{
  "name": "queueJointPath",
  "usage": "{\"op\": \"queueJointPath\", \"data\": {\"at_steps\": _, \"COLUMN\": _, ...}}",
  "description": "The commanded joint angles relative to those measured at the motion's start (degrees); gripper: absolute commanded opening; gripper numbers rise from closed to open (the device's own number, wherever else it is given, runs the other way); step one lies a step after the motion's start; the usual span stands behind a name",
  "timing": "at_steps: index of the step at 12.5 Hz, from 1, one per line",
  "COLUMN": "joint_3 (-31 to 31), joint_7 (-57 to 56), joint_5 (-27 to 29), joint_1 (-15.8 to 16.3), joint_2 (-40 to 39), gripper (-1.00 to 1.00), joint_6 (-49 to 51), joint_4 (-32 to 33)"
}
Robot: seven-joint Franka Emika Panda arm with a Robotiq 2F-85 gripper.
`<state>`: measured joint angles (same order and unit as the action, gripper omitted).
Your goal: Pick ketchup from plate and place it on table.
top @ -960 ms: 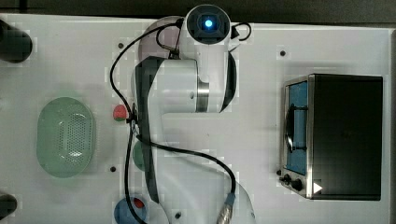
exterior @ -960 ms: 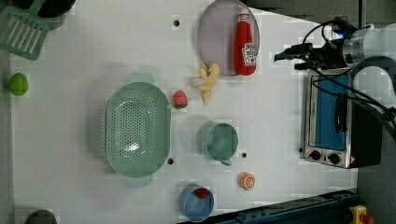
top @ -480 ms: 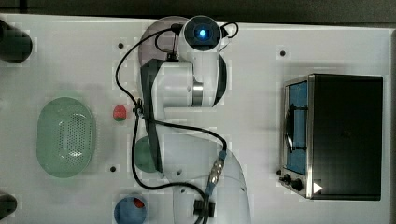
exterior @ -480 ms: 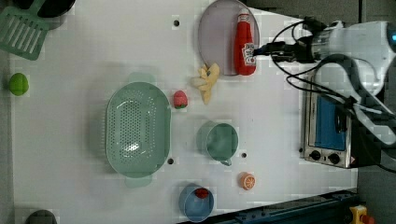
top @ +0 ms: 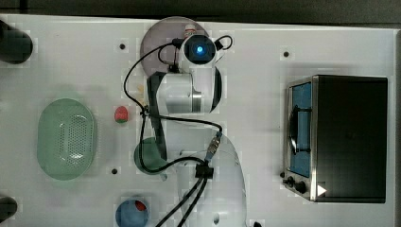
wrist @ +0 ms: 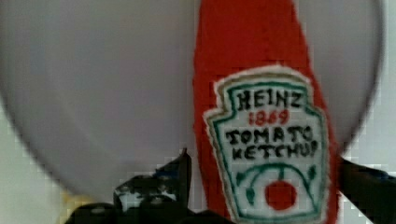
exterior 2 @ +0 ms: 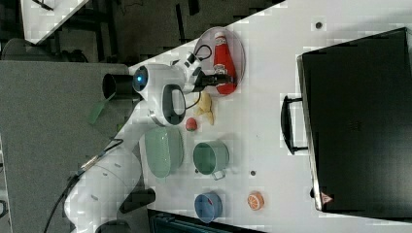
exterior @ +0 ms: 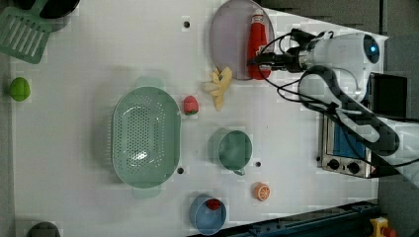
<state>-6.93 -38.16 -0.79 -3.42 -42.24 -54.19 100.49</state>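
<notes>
The ketchup point(exterior: 257, 42), a small red bottle with a white cap, lies flat on the mauve-grey plate point(exterior: 230, 39) at the far edge of the white table point(exterior: 99, 59). My gripper point(exterior: 256, 61) hovers open over the bottle's lower body. In the wrist view the labelled ketchup point(wrist: 266, 116) sits between the two dark fingers point(wrist: 177, 172), which stand apart on either side of it. The right view has the gripper point(exterior 2: 222, 77) at the wide end of the ketchup point(exterior 2: 222, 60). From the top view the arm hides most of the bottle, leaving its cap point(top: 190, 30) and part of the plate point(top: 158, 45).
A yellow banana bunch point(exterior: 220, 86) lies just off the plate, with a strawberry point(exterior: 190, 104) and a green basket point(exterior: 146, 136) beyond. A green mug point(exterior: 234, 148), blue bowl point(exterior: 207, 215), orange slice point(exterior: 261, 191) and toaster oven point(exterior: 346, 148) stand further off.
The arm has come down over the plate, bringing the gripper from high above the ketchup to close over it. The fingers stay open; the ketchup has not moved.
</notes>
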Motion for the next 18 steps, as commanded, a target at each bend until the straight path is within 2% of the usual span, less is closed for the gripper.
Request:
{"op": "queueJointPath", "data": {"at_steps": 1, "joint_3": 0.0, "joint_7": -2.8, "joint_5": 0.0, "joint_1": 0.7, "joint_2": -0.3, "gripper": 1.00, "joint_6": -3.2, "joint_4": -1.3}}
{"op": "queueJointPath", "data": {"at_steps": 3, "joint_3": 0.2, "joint_7": -2.7, "joint_5": 0.0, "joint_1": 0.7, "joint_2": -1.6, "gripper": 1.00, "joint_6": -3.7, "joint_4": -1.8}}
{"op": "queueJointPath", "data": {"at_steps": 4, "joint_3": 0.1, "joint_7": -2.7, "joint_5": 0.0, "joint_1": 0.7, "joint_2": -1.8, "gripper": 0.90, "joint_6": -3.8, "joint_4": -2.1}}
{"op": "queueJointPath", "data": {"at_steps": 6, "joint_3": 0.1, "joint_7": -2.7, "joint_5": 0.0, "joint_1": 0.6, "joint_2": -1.7, "gripper": 0.41, "joint_6": -3.9, "joint_4": -2.7}}
{"op": "queueJointPath", "data": {"at_steps": 7, "joint_3": 0.0, "joint_7": -2.7, "joint_5": 0.0, "joint_1": 0.6, "joint_2": -1.1, "gripper": 0.26, "joint_6": -3.9, "joint_4": -3.0}}
{"op": "queueJointPath", "data": {"at_steps": 14, "joint_3": -0.1, "joint_7": 2.2, "joint_5": 0.3, "joint_1": 0.5, "joint_2": 8.7, "gripper": 0.26, "joint_6": -0.9, "joint_4": -3.0}}
{"op": "queueJointPath", "data": {"at_steps": 18, "joint_3": 0.1, "joint_7": 5.3, "joint_5": 0.3, "joint_1": 0.2, "joint_2": 16.4, "gripper": 0.27, "joint_6": 10.5, "joint_4": -2.6}}
